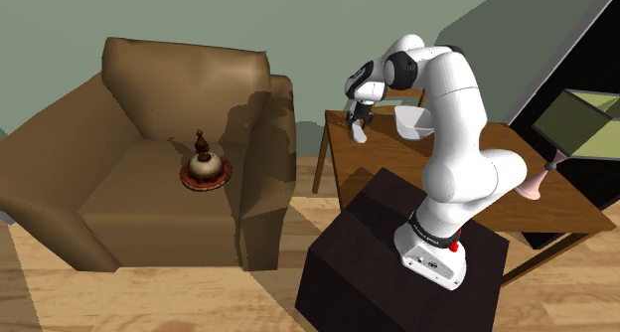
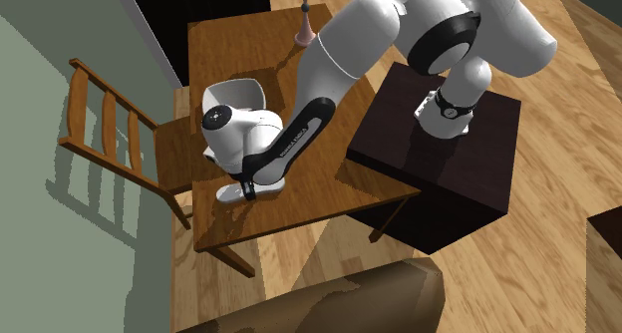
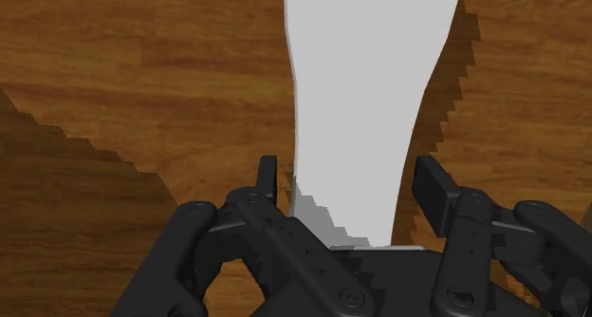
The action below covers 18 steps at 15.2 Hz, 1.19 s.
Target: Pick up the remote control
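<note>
The remote control (image 3: pixel 370 78) is a long plain white bar lying on the brown wooden table (image 3: pixel 142 78). My gripper (image 3: pixel 353 187) is down over its near end, open, with one black finger on each side and a thin gap at both. In the shoulder view the gripper (image 1: pixel 358 131) points down at the table's far left corner. From the second exterior view the remote (image 2: pixel 231 192) pokes out as a white tip under the gripper (image 2: pixel 247 186), near the table's (image 2: pixel 329 196) front edge.
A white bowl (image 1: pixel 412 121) (image 2: pixel 234 90) stands on the table just behind the hand. A pink lamp base (image 1: pixel 534 186) sits at the table's other end. A wooden chair (image 2: pixel 110 132) stands against the table, and a brown armchair (image 1: pixel 149 151) holding an ornament (image 1: pixel 206 169) is nearby.
</note>
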Each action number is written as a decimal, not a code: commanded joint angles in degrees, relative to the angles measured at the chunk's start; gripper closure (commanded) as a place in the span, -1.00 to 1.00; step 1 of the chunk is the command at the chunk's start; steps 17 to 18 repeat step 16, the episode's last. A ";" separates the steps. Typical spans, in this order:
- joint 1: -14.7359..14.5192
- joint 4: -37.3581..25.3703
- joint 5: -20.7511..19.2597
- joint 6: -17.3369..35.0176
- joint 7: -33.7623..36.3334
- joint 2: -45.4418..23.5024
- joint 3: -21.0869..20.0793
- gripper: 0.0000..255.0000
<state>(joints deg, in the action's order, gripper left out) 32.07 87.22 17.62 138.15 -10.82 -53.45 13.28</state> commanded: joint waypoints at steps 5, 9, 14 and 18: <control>-0.55 1.46 -0.59 -1.97 0.28 3.39 0.71 1.00; -0.94 2.27 -1.07 -3.54 0.55 5.75 1.24 1.00; -1.40 2.96 -1.72 -5.65 0.92 8.55 1.89 1.00; -1.41 2.98 -1.74 -5.71 0.93 8.63 1.91 1.00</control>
